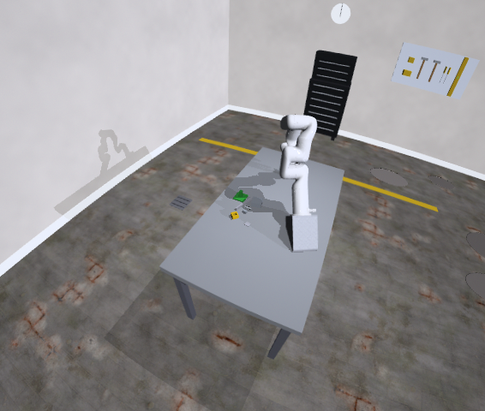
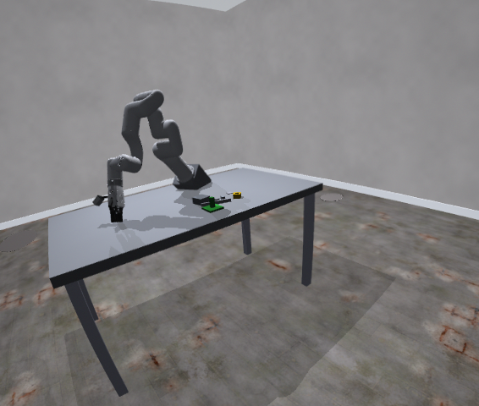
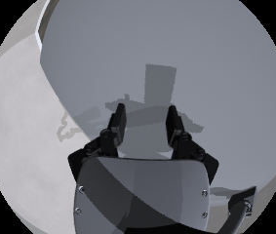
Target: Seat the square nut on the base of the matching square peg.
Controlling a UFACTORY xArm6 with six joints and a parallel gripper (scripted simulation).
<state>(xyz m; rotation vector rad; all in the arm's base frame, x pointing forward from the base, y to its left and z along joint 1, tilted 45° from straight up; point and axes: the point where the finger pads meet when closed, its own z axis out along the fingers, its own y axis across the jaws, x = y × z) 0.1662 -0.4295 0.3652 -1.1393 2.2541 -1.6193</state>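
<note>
A green base with a short upright peg [image 2: 211,205] stands near the table's long edge; it also shows in the top view [image 1: 240,195]. A small yellow nut-like piece [image 2: 236,194] lies just beyond it [image 1: 234,215]. Dark grey pieces [image 2: 200,200] lie beside the base; they are too small to tell their shape. My gripper [image 2: 116,216] points down close over the table top near its other end, far from these parts. In the wrist view the fingers stand open with only bare table between them.
The arm's pedestal [image 1: 303,232] stands on the table. A tiny grey piece [image 1: 247,223] lies near the yellow one. The table edge shows at the upper left of the wrist view [image 3: 43,33].
</note>
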